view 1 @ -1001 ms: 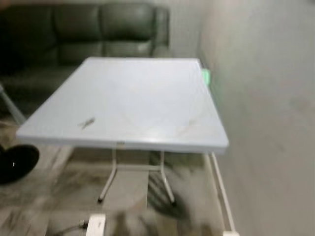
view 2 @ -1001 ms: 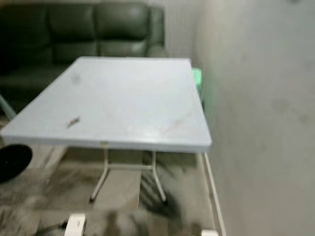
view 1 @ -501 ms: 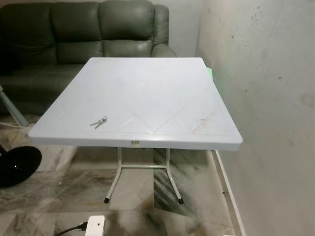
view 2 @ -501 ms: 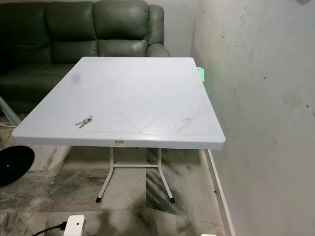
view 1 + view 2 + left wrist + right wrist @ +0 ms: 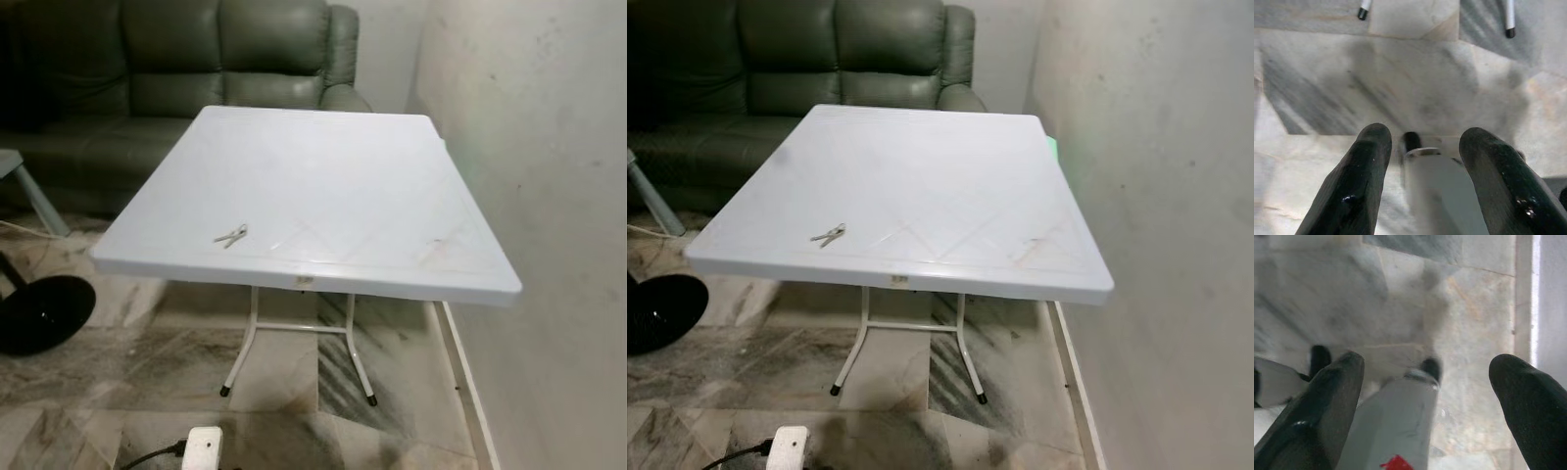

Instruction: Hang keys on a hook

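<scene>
A small bunch of silver keys (image 5: 232, 235) lies on the white plastic table (image 5: 323, 186), close to its front left edge; the same keys (image 5: 829, 234) appear in the right eye view. My left gripper (image 5: 1425, 147) hangs over the marble floor, open, with nothing between its fingers. My right gripper (image 5: 1425, 377) also points down at the floor beside the wall, open and holding nothing.
A dark green sofa (image 5: 196, 59) stands behind the table. A pale wall (image 5: 549, 147) runs along the table's right side. A black round base (image 5: 39, 313) sits on the floor at left, and a white power strip (image 5: 201, 448) lies in front of the table legs (image 5: 240, 352).
The whole picture has shifted right and sharpened from blur, so the camera has moved; the keys lie in the same spot on the table.
</scene>
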Motion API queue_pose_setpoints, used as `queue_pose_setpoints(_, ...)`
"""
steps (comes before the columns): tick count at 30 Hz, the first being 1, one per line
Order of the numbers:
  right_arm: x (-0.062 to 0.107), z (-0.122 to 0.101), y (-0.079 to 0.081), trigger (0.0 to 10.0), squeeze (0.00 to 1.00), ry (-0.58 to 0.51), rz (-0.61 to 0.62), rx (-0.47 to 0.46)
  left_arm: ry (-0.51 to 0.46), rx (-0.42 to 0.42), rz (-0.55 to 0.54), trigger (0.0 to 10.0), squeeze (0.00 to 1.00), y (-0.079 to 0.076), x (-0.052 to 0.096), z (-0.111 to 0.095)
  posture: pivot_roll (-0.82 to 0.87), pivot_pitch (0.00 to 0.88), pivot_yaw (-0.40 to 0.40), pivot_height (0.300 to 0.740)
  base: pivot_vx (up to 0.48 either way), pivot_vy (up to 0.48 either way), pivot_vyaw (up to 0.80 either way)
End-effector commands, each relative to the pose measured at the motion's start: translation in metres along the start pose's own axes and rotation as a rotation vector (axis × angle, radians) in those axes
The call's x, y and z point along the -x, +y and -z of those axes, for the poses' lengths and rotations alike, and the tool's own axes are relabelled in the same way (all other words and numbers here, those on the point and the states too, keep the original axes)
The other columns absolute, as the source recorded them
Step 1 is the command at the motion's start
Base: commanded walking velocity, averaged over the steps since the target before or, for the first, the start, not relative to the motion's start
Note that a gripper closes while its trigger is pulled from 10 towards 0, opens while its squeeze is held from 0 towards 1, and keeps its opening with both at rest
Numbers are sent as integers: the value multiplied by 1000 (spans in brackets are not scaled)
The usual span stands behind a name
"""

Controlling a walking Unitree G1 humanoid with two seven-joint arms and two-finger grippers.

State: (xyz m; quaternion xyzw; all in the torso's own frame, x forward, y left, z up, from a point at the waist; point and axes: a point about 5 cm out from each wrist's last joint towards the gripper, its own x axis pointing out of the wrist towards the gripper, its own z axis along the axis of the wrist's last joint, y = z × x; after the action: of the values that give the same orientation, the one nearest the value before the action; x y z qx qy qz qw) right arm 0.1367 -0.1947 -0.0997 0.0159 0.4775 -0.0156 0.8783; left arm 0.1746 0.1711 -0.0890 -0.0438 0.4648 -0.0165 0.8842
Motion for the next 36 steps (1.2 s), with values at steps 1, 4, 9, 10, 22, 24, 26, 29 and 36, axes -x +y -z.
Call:
queue_pose_setpoints(1,2,5,-8,10000,0,14,20,-7,-6,1,18,10000,0,-6,-1,-1,28,35,-14,740,0,476,0)
queue_pose_setpoints(4,3,6,-8,10000,0,14,20,-9,-6,6,19,10000,0,-7,-1,-1,28,36,-14,740,0,476,0)
queue_pose_setpoints(9,3,6,-9,10000,0,15,21,-9,-6,11,19,10000,0,-8,-1,-1,27,40,-18,740,0,476,0)
queue_pose_setpoints(10,3,6,-9,10000,0,15,21,-10,-6,13,20,10000,0,-8,-1,-1,27,40,-18,740,0,476,0)
queue_pose_setpoints(22,3,6,-11,10000,0,16,25,-14,-2,21,18,10000,0,-8,-1,1,23,49,-21,740,0,476,0)
queue_pose_setpoints(24,3,7,-11,10000,0,17,24,-16,-2,22,17,10000,0,-8,-1,1,22,51,-22,740,0,476,0)
queue_pose_setpoints(26,3,7,-11,10000,0,17,24,-16,-1,22,16,10000,0,-8,-1,1,23,52,-23,740,0,476,0)
queue_pose_setpoints(29,4,8,-11,10000,0,18,25,-17,-2,23,15,10000,0,-8,-1,1,23,53,-23,740,0,476,0)
queue_pose_setpoints(36,4,8,-10,10000,0,18,23,-19,0,28,13,10000,0,-8,-1,2,24,56,-22,740,0,476,0)
